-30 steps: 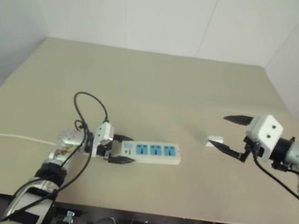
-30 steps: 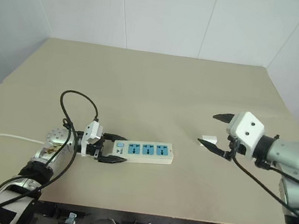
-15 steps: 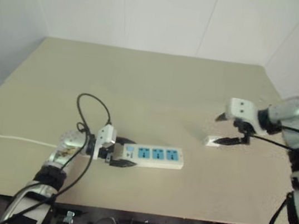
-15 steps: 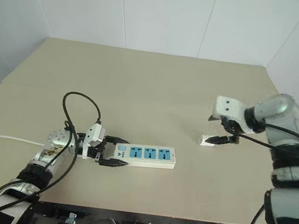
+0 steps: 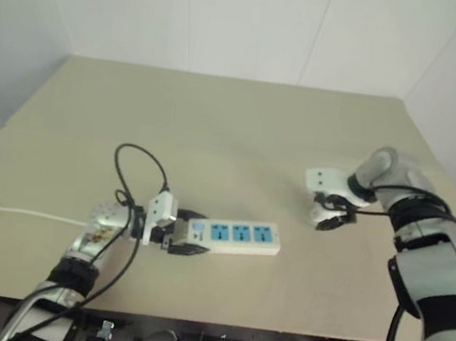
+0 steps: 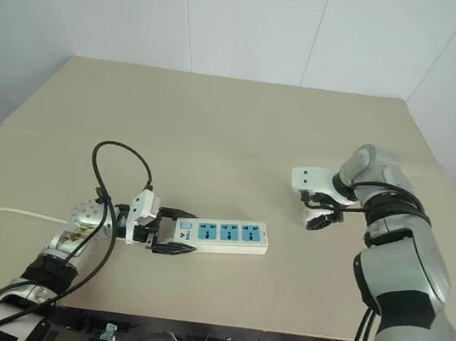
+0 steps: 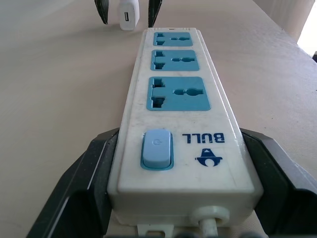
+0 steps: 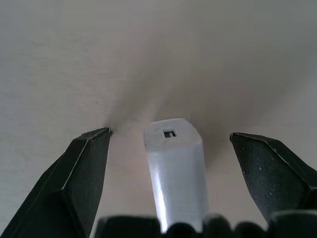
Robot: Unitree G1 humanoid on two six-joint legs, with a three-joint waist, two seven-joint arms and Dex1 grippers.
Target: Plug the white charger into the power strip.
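Straddling white charger (image 8: 174, 168) with right gripper (image 8: 173, 148) spread wide (left gripper (image 7: 173, 193) clamping power strip (image 7: 176, 114)), needing centred, square close.

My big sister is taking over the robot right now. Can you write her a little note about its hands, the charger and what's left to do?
Left gripper: fingers sit on both sides of the switch end of the long white plastic power strip with three blue sockets, which lies flat on the beige table.
Right gripper: open, pointing down, fingers either side of the small white boxy charger, not closed on it.
Done: strip steadied, right gripper lined up.
Left: close on the charger, carry it over, push it into a socket.
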